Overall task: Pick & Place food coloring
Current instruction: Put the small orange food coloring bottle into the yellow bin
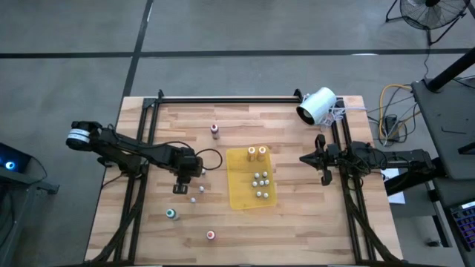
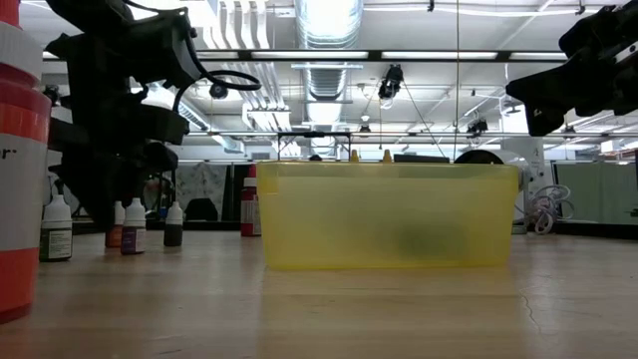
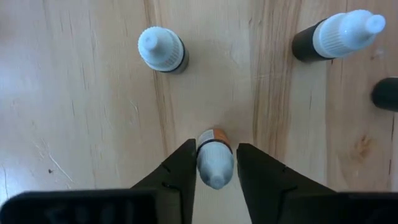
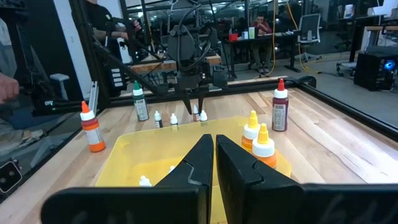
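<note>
wooden table point(image 1: 297, 222) carries a yellow tray point(image 1: 239, 194), scattered food coloring bottles point(image 1: 171, 214) (upright), a white cylinder point(image 1: 317, 106).

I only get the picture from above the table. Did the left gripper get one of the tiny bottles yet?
Observer: The left wrist view shows the left gripper still closing around a small bottle that is between the jaws but not yet gripped.
Operator: What does that bottle look like?
Observer: It has a whitish cap with an orange band just under it.
Operator: Is the yellow bin deep or flat?
Observer: It is deep. The low view shows see-through yellow walls standing up from the table.
</note>
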Controlling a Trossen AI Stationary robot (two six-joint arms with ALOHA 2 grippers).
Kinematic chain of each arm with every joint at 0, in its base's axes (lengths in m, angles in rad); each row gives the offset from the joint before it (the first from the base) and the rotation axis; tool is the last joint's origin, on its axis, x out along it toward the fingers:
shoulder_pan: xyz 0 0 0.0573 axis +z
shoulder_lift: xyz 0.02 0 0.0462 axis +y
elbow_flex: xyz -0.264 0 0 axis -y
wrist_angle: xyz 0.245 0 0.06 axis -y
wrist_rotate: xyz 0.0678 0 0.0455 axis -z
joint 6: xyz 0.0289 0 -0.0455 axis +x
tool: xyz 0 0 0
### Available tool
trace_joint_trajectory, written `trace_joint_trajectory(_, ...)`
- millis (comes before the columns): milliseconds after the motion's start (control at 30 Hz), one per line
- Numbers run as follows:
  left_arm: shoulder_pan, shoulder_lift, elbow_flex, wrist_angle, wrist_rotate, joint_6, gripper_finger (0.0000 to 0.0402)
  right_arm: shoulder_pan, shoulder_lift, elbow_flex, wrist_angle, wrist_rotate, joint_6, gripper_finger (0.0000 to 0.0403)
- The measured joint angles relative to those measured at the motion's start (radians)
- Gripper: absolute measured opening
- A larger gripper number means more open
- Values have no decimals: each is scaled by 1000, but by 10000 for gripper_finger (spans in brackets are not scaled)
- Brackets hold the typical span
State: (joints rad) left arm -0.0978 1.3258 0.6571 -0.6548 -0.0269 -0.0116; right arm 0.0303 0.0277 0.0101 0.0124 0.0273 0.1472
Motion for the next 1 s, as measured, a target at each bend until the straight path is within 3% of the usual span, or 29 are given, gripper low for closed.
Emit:
trace_joint_trajectory(500,0,0,68,-70,-18,4,59,0,0,0,0,0,1,13)
trace_joint_trajectory(1000,9,54,375,-119,-19,51,58,0,0,0,0,0,0,13)
